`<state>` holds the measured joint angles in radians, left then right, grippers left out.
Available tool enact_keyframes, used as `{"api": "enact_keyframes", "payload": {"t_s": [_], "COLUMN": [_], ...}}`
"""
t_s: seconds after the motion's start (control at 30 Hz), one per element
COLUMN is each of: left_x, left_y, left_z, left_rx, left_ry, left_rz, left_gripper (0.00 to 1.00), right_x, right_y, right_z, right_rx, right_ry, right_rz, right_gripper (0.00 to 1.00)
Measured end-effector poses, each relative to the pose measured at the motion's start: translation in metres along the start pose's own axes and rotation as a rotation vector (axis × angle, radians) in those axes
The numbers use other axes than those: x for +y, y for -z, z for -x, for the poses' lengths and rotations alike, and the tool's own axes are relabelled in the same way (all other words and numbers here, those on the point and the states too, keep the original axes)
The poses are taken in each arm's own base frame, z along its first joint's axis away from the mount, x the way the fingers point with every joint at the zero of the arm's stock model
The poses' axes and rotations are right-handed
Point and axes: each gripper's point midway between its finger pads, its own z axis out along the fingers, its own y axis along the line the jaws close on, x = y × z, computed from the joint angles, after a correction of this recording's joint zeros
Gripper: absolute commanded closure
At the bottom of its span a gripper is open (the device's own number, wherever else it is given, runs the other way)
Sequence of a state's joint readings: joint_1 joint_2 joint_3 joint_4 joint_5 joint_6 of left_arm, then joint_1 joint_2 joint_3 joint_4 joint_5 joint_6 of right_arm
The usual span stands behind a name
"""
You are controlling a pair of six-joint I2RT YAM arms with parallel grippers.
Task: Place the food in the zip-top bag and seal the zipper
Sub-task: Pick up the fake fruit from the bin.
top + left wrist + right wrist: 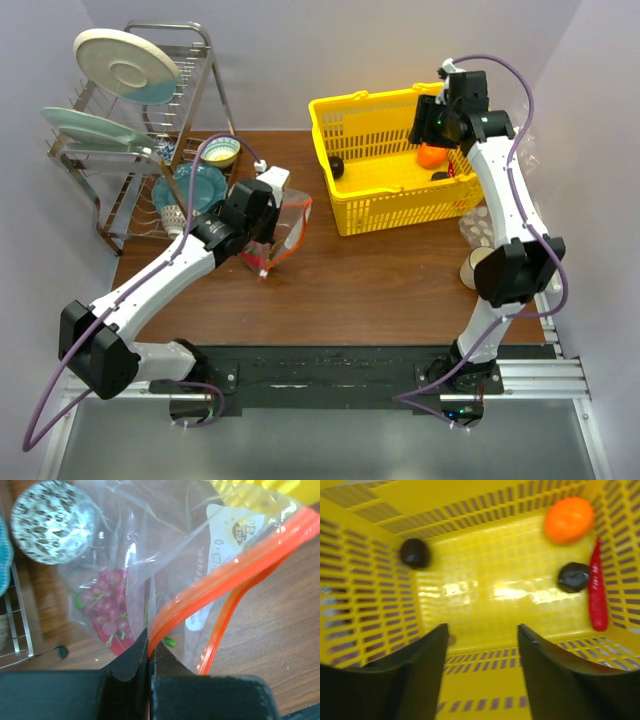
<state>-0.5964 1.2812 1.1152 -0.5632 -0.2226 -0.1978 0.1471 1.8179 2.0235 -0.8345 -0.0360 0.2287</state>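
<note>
The white label (pixel 224 537) on the zip-top bag (pixel 165 530) carries a round brown-and-yellow emblem and a few small dark characters. Blur and creased plastic leave none of it readable.

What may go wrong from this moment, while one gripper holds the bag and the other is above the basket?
1. The left gripper pinches the zipper at one spot only; the zip-top bag, already holding the grapes, may slip or its mouth may sag nearly closed.
2. The orange lies in a corner of the yellow basket, near a dark fruit and a red pepper; the open right gripper may strike the wall or push it away.
</note>
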Motion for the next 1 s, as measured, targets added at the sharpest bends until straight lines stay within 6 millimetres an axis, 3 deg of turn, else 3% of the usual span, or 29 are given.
{"api": "enact_keyframes", "payload": {"t_s": [0.17,0.27,0.4,0.7,0.83,1.0], "left_x": [-0.011,-0.015,-0.019,-0.027,-0.027,-0.027], "left_y": [-0.012,-0.015,-0.017,-0.018,-0.019,-0.019], "left_z": [-0.013,-0.016,-0.017,-0.015,-0.017,-0.018], "left_rx": [0.001,-0.002,-0.009,-0.025,-0.022,-0.019], "left_ry": [0.001,0.002,0.004,0.006,0.006,0.006], "left_rz": [-0.057,-0.081,-0.103,-0.144,-0.146,-0.146], "left_gripper": [1.00,1.00,1.00,1.00,1.00,1.00], "right_x": [-0.063,-0.082,-0.097,-0.126,-0.139,-0.155], "right_y": [-0.042,-0.063,-0.083,-0.122,-0.148,-0.169], "right_z": [-0.020,-0.034,-0.050,-0.060,-0.078,-0.104], "right_rx": [0.100,0.151,0.207,0.247,0.290,0.346], "right_ry": [-0.028,-0.028,-0.014,0.003,0.000,0.007], "right_rz": [-0.175,-0.234,-0.285,-0.366,-0.388,-0.432], "right_gripper": [0.24,0.23,0.23,0.22,0.22,0.14]}}
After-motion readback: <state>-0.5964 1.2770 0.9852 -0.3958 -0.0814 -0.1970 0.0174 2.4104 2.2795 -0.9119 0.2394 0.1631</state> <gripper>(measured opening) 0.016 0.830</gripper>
